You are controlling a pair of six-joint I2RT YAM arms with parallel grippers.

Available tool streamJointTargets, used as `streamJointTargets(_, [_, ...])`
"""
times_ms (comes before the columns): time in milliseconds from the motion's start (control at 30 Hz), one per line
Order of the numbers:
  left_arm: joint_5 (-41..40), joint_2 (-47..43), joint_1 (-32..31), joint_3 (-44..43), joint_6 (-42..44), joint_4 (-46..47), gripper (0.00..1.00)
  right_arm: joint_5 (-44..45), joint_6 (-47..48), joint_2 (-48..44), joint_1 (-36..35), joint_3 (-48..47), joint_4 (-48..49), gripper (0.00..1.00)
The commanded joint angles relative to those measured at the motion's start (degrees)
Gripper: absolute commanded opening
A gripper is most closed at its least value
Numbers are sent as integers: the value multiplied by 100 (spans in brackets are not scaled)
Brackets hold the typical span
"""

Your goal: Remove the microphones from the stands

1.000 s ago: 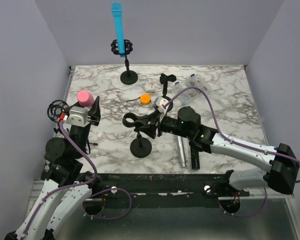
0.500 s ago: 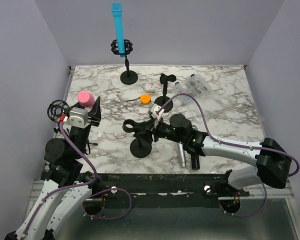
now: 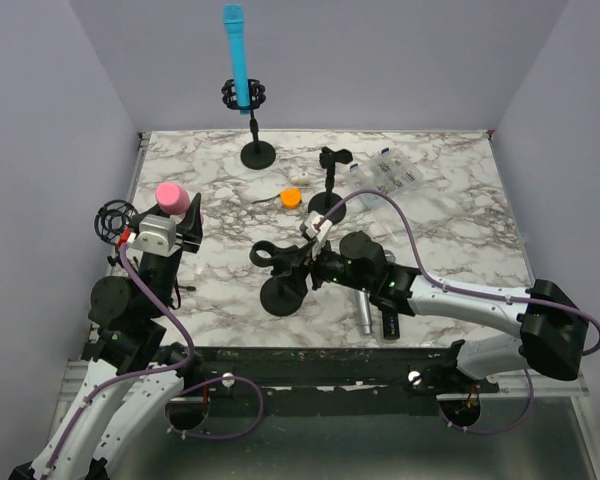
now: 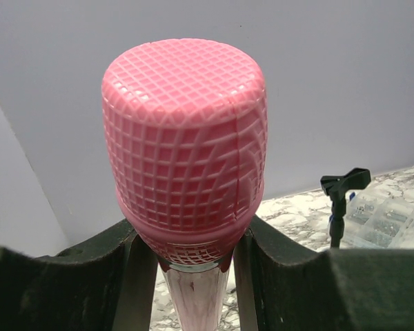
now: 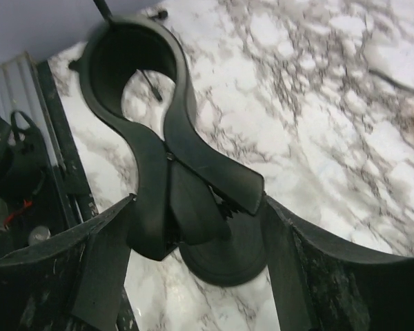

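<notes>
Overhead and wrist views of two arms at a marble table [image 3: 460, 225].

Left: the left tool [image 3: 170, 224] was closed on the shaft of the pink microphone [image 4: 185, 138]. It held the microphone upright, above the table's left edge and well apart from every stand. In the left wrist view the gridded pink head rose above the two dark fingers [image 4: 69, 276], which pressed the shaft from either side just below the head.

Centre: a black stand [image 3: 282, 296] stood on its round base near the front of the table, its clip [image 5: 167, 165] empty. The right tool [image 5: 196, 227] reached in from the right and straddled the clip's two handles, one finger on each side. The jaws stood wide apart. Each finger lay at or just beside a handle, but whether they pressed it could not be told. The clip's ring pointed away from the right wrist camera.

Rear: a blue microphone [image 3: 239, 60] stood upright in a second stand [image 3: 257, 153] at the far edge. A third stand [image 3: 329, 185], smaller and empty, stood right of centre, near a small orange object [image 3: 291, 198] and a clear plastic box [image 3: 388, 176].

Front right: a silver cylinder [image 3: 363, 304] lay on the table just beside the right arm. A round black wire holder [image 3: 113, 218] showed at the table's left edge, next to the left arm.
</notes>
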State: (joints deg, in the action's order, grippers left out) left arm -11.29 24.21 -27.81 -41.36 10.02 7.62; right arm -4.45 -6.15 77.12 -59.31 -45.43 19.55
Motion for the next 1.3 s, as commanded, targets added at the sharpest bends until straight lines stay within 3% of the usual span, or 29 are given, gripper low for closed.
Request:
streamJointTargets(0, [215,-10,27,58,-26,170,0,174,-405,31,-64,-46,-847,80])
streamJointTargets(233, [601,101,22,-27,-186,122,0,244,-709,-269,-65,-483,-1339,99])
streamJointTargets(467, [1264,232,22,-692,-854,-381,0,659,-857,-1547,-64,-450,-2109,100])
streamJointTargets(633, [3061,1033,22,-1948,-2624,-1243,0,1891,-1169,-2823,-69,-276,-2729,100])
streamJointTargets(733, [4409,1665,24,-2098,-4185,-588,0,2351,-1331,-3526,-65,-107,-2989,100])
streamJointTargets(833, [4899,2509,-103,-1990,-5874,81,0,2446,-1486,-4090,-64,38,-3049,100])
streamJointTargets(933, [4282,3305,-765,-2252,-5858,-564,0,2417,-1577,-4547,-64,150,-3082,100])
streamJointTargets(1067, [2350,3963,-1611,-2093,-6193,-1053,0,2491,-1689,-5021,-63,241,-3216,100])
streamJointTargets(1267, [404,5195,-2498,-2346,-6730,-2158,0,2625,-1855,-5739,-64,376,-3370,100])
